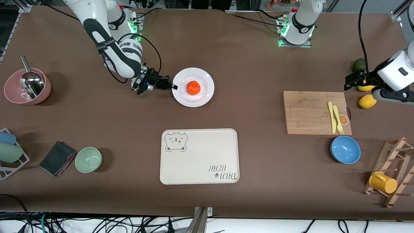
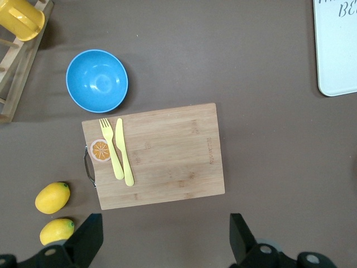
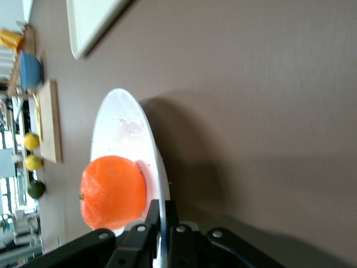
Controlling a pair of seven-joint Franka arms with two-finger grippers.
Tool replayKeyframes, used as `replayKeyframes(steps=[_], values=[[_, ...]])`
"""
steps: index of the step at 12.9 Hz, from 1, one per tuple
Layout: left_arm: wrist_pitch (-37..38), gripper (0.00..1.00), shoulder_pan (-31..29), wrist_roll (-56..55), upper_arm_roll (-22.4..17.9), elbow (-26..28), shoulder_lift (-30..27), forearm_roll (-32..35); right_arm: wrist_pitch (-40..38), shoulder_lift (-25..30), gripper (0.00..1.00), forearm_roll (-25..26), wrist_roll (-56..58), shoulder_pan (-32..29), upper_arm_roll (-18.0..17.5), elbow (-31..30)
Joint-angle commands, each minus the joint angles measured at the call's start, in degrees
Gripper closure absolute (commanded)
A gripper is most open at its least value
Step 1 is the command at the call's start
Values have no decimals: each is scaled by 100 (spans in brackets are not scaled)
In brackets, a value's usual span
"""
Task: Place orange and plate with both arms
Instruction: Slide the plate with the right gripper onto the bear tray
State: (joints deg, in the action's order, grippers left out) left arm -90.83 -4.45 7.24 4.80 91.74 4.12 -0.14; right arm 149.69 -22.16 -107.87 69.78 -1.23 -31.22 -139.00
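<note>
From the front, you see the orange (image 1: 193, 87) resting on the plate (image 1: 203, 94), whose rim the right claw (image 1: 173, 86) pinches. Your left wrist view shows the left claw (image 2: 166, 240) spread wide up over the lemons. Your right wrist view shows the fingers (image 3: 148, 231) clamped on the plate's edge.

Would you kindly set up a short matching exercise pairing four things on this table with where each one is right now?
Things:
1. orange
2. plate
3. yellow fork
4. left tool

Places or states:
A. lying on the wooden cutting board
B. open, up in the air over the lemons
C. resting on the plate
D. rim clamped in the right tool

Right pairs: 1-C, 2-D, 3-A, 4-B
</note>
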Motion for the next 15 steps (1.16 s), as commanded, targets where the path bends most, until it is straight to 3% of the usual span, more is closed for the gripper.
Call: replayKeyframes(steps=[1,4,7,10,13,15], values=[[39,0,14,128,-14,-7,-26,84,140,-147,100,-94,-271,-26,55,522],[39,0,14,128,-14,-7,-17,84,131,-270,100,-42,-430,-61,283,1084],[39,0,14,128,-14,-7,-17,84,140,-989,100,-7,-552,-61,380,2127],[39,0,14,128,-14,-7,-17,84,140,-1894,100,685,-956,-88,485,3315],[39,0,5,128,-14,-7,-17,84,78,-2624,100,1424,-1001,-272,503,3932],[39,0,5,128,-14,-7,-17,84,78,-2705,100,1479,-1010,-272,503,4021]])
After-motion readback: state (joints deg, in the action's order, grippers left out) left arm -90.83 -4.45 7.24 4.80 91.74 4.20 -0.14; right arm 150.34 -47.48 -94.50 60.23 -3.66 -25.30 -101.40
